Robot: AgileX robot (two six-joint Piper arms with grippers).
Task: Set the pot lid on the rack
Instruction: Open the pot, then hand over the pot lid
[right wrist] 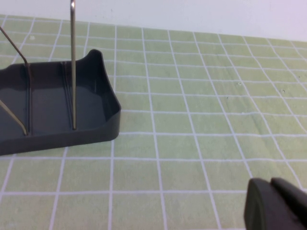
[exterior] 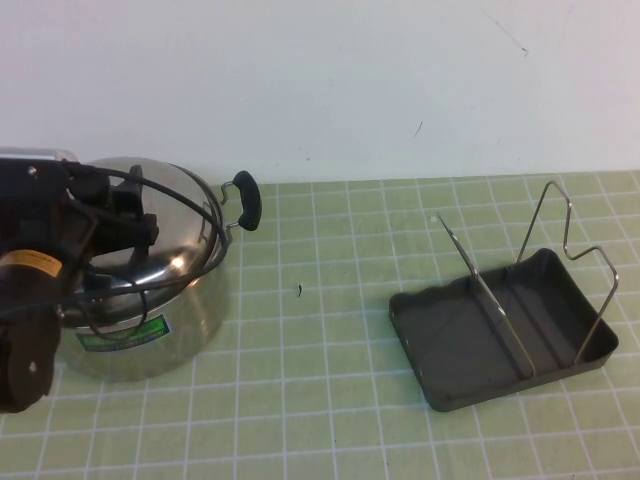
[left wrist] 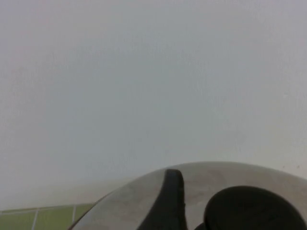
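**Left arm over the lidded pot, rack apart at right**

In the high view's left, the left gripper (exterior: 150, 232) sits over the pot lid (exterior: 185, 215), which rests on the pot (exterior: 190, 320); its fingers are wide open. The rack (exterior: 505, 325) stands centre-right on the green mat (exterior: 320, 400). The right gripper (right wrist: 276, 206) rests on the table near the rack, fingers together.

Plain off-white wall (exterior: 330, 80) showing faint scuffs, backing pale green white-gridded table mat (exterior: 330, 400); even, soft light falling throughout.
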